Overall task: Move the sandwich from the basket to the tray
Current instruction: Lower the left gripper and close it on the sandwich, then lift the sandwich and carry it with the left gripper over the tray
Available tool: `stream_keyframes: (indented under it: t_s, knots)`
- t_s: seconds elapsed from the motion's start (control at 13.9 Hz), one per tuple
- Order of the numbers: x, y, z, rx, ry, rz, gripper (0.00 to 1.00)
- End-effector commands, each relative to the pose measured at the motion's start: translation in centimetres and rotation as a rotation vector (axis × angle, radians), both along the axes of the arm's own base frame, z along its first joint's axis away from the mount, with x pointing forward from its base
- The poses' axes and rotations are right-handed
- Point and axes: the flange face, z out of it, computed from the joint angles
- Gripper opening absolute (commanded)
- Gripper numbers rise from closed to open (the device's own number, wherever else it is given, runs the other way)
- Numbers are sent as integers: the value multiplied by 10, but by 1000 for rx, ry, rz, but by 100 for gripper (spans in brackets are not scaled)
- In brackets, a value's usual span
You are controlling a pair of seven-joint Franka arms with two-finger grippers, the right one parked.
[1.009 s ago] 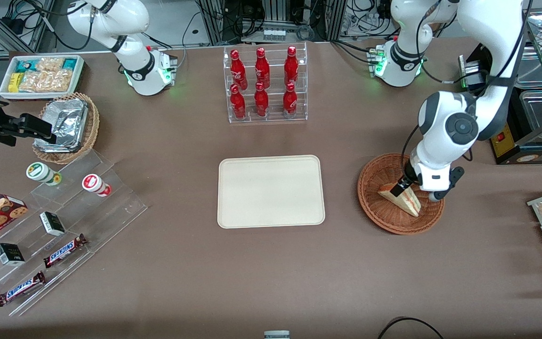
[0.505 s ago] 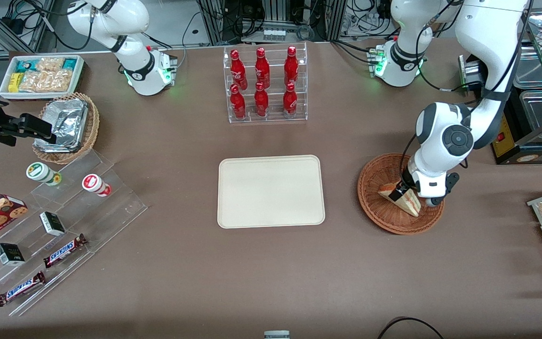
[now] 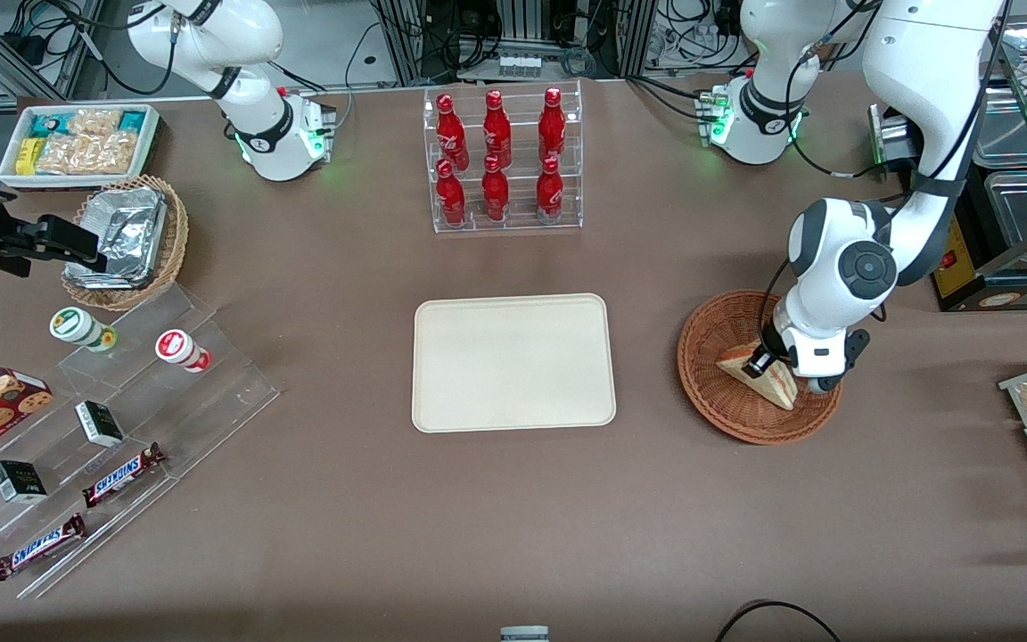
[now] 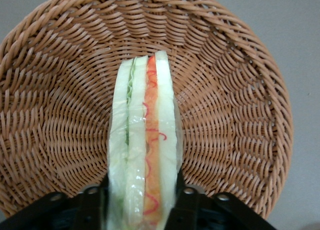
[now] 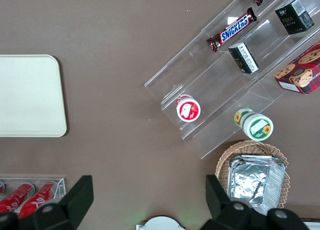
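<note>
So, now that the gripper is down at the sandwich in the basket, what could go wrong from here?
1. The gripper has its fingers on both faces of the soft, wrapped sandwich; squeezing too hard could crush it, too lightly could let it slip during the lift.
2. The sandwich sits low in the basket; moving sideways toward the tray too early could catch the rim and drag the light basket.

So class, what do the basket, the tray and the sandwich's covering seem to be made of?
Basket: woven wicker, reddish-brown, visible plaited strands. Tray: probably matte cream plastic, smooth with a low rim. Sandwich, between the gripper's fingers: seemingly in clear film, with glossy edges.
</note>
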Motion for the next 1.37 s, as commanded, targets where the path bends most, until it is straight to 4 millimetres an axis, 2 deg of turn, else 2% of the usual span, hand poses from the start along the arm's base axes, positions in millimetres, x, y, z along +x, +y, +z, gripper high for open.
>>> stream_keyframes:
  t_s: [0.0,0.22,0.29,0.43,0.58,0.65,0.72,0.79,0.86,1.08,1.3]
  knots:
    - [9,1,43,17,-36,6,0]
    - [34,-18,110,41,19,-28,0]
    - [42,-30,132,54,25,-53,0]
    - [48,-56,157,90,22,-111,0]
    - [42,-107,170,77,-11,-186,0]
    - [42,-131,167,67,-12,-219,0]
    - [36,-166,165,57,-16,-270,0]
    - [32,-191,160,52,-15,-316,0]
    - [29,-207,155,53,-13,-344,0]
    - [18,-285,139,29,-23,-435,0]
    - [8,-331,107,14,-4,-494,0]
